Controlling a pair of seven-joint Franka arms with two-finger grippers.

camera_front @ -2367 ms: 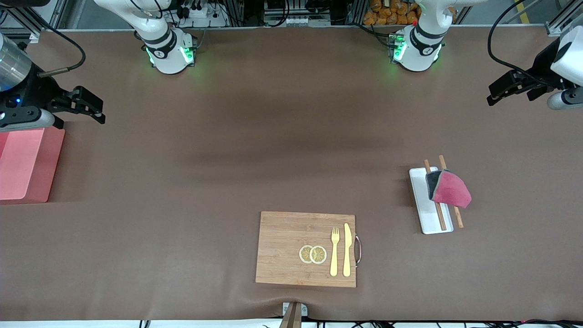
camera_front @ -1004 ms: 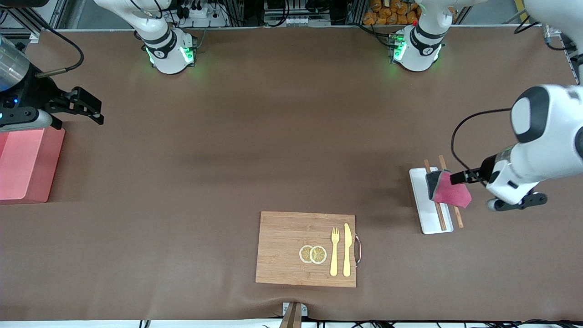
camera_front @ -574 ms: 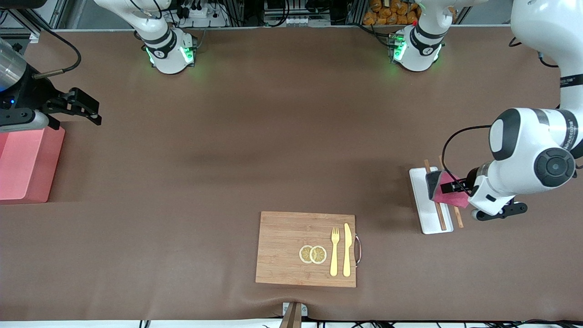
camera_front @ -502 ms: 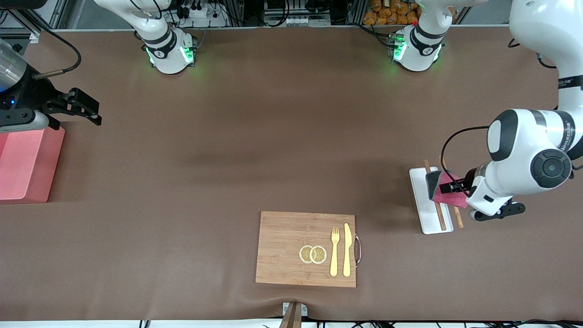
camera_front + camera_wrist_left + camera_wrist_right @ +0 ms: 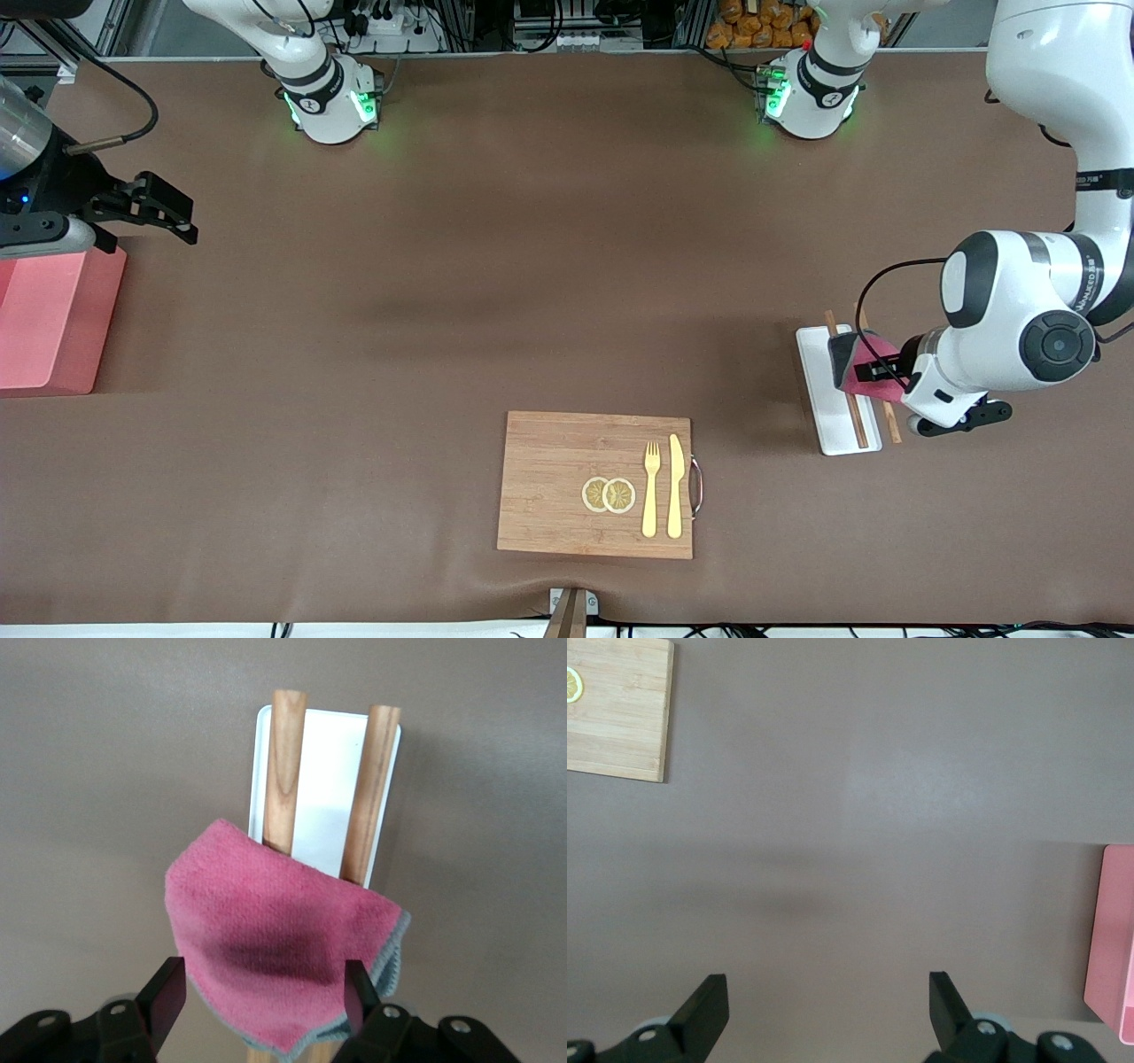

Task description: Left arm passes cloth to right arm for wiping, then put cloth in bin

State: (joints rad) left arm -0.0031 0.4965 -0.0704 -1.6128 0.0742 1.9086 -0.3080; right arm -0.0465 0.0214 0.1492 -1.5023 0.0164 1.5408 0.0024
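Front view: your left gripper (image 5: 881,369) has dropped from the upper right to above the cloth (image 5: 858,376), mid-right on the white tray (image 5: 819,390), fingers spread above it, ungrasped. Right gripper (image 5: 164,210) waits released near the bin (image 5: 49,323).

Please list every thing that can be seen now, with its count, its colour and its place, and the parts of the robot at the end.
cloth: 1, magenta-pink with dark grey side, draped over the chopsticks and tray
chopsticks: 2, wooden brown, across the tray
tray: 1, white, toward the left arm's end
bin: 1, salmon-pink, at the right arm's end
cutting board: 1, light wood, nearest the front camera
fork: 1, yellow, on the board
knife: 1, yellow, beside the fork
lemon slices: 2, yellow, on the board
left gripper: 1, black, jaws open above the cloth
right gripper: 1, black, jaws open, waiting above the table beside the bin
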